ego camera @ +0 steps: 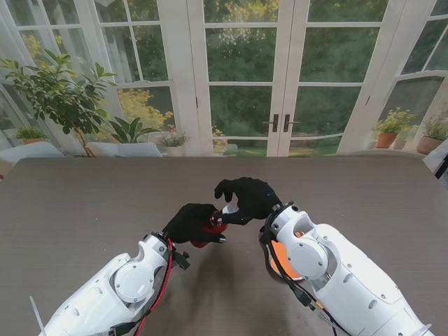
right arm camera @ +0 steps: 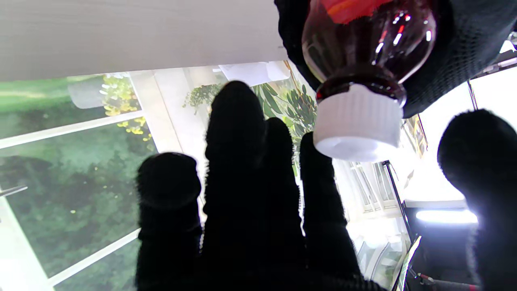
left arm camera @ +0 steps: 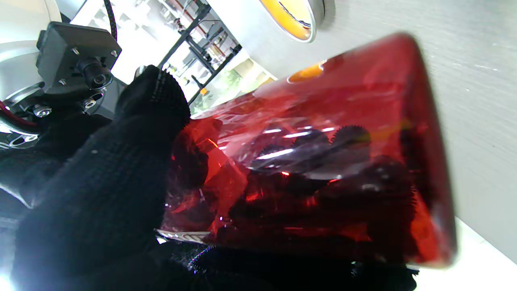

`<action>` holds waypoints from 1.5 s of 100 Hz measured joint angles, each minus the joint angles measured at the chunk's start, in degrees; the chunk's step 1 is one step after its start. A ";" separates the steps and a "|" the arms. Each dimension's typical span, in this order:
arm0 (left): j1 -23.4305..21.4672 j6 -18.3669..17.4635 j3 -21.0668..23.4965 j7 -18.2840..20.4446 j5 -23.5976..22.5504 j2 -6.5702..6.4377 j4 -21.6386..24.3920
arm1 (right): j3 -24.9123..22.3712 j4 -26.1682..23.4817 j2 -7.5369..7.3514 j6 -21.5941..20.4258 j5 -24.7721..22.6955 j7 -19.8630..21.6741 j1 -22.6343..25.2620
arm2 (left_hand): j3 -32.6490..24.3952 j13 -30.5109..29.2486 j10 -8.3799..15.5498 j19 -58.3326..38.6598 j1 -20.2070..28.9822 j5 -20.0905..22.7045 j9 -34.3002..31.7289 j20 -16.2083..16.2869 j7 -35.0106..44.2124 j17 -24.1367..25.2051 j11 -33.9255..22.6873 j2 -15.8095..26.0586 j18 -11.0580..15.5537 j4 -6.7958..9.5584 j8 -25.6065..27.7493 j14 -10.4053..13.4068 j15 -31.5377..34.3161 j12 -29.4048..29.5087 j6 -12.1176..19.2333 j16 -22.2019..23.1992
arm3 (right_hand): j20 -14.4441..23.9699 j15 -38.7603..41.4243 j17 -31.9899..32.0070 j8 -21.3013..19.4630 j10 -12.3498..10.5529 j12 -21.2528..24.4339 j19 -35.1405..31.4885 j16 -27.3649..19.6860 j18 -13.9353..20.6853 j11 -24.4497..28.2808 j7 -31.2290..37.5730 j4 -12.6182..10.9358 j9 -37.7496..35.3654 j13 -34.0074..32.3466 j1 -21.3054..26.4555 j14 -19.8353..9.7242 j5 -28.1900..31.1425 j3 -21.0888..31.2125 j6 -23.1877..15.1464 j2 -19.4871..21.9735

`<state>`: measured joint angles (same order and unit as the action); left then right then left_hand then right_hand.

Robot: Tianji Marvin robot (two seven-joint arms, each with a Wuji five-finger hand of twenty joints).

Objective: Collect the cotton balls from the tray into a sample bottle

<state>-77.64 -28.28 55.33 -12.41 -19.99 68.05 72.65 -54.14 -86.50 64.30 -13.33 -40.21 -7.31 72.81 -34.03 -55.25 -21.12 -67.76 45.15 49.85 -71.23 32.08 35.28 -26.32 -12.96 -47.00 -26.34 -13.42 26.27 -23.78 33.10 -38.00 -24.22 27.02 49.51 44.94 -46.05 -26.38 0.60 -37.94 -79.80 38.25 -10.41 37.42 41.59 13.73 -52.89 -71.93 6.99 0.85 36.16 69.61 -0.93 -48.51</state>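
Clearly the red sample bottle point(ego camera: 210, 228) is off the table, held near the middle of the stand's view, its white ribbed cap point(right arm camera: 357, 127) on the neck and pointing toward the right hand point(ego camera: 246, 198). Its translucent red wall fills the left wrist view, with dark glove fabric showing through it; whether any cotton balls are inside I cannot tell. An orange-lined round tray point(left arm camera: 297, 18) lies on the grey table point(ego camera: 84, 210) beside the right forearm, mostly hidden under that arm from the stand, and no cotton balls can be made out on it.

My guess is that the step in hand is unscrewing the cap. The risk is a poor purchase: if the fingers land on only the cap's edge, they may slide over the ribs, or push the bottle askew in the other hand's grasp — and a tilted, loosened bottle could slip to the table. A cap that comes free suddenly could also drop and roll off.

The left hand point(ego camera: 190, 222) is wrapped around the bottle's body, fingers curled behind it and thumb across the front. The right hand is spread — four fingers point(right arm camera: 236, 133) side by side on one side of the cap, thumb point(right arm camera: 470, 149) well apart on the other — holding nothing, with one fingertip just beside the cap; contact is uncertain.
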 measured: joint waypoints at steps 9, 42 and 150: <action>0.08 -0.01 -0.07 -0.22 0.02 0.04 -0.08 | 0.39 0.01 0.08 0.08 1.62 -0.20 0.12 | 0.00 0.00 0.00 0.00 0.00 0.00 0.00 0.00 0.00 0.00 -0.01 0.00 0.00 0.00 0.00 0.00 0.00 0.00 0.00 0.00 | -0.04 -0.35 -1.30 -1.32 0.47 0.59 0.50 0.00 0.00 1.39 4.84 0.00 0.71 0.00 2.57 0.00 -1.21 2.55 2.28 -5.13; 0.17 0.02 -0.14 -1.06 0.24 0.35 -0.27 | 1.98 0.35 0.53 0.21 1.56 -1.65 0.32 | 0.00 0.00 0.00 0.00 0.00 0.00 0.00 0.00 0.00 0.00 -0.01 0.00 0.00 0.00 0.00 0.00 0.00 0.00 0.00 0.00 | -0.91 8.74 -7.50 -5.61 1.28 -0.45 0.78 2.94 0.36 8.54 17.05 -0.01 0.52 -0.93 9.90 -2.30 -1.87 6.69 4.98 -12.18; 0.10 0.35 -0.30 -2.21 0.83 0.68 -0.92 | 3.16 3.71 1.91 -0.74 10.08 -1.17 -0.63 | -1.40 9.86 0.00 5.49 0.57 -1.55 4.73 -0.72 -4.09 9.45 0.13 0.92 2.64 0.04 -1.30 0.45 -3.28 2.77 0.00 0.07 | 2.33 42.79 -17.21 8.04 3.89 -15.54 -13.52 19.78 6.31 10.92 34.58 9.42 -11.04 -2.65 20.18 -6.67 -1.13 5.19 3.26 -3.52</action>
<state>-77.54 -27.93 55.03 -14.62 -19.16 68.73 71.73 -50.98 -82.80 66.21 -14.07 -30.13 -8.48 72.18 -35.43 -45.38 -21.12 -62.27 45.73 48.30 -66.50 31.36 31.19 -16.87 -12.83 -46.08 -23.70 -13.38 24.98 -23.33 29.82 -35.22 -24.22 27.09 51.85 87.73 -63.26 -18.34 4.49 -53.48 -93.32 58.02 -4.09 48.34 76.17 23.15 -63.93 -74.58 27.16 -5.83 35.03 74.79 2.33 -52.03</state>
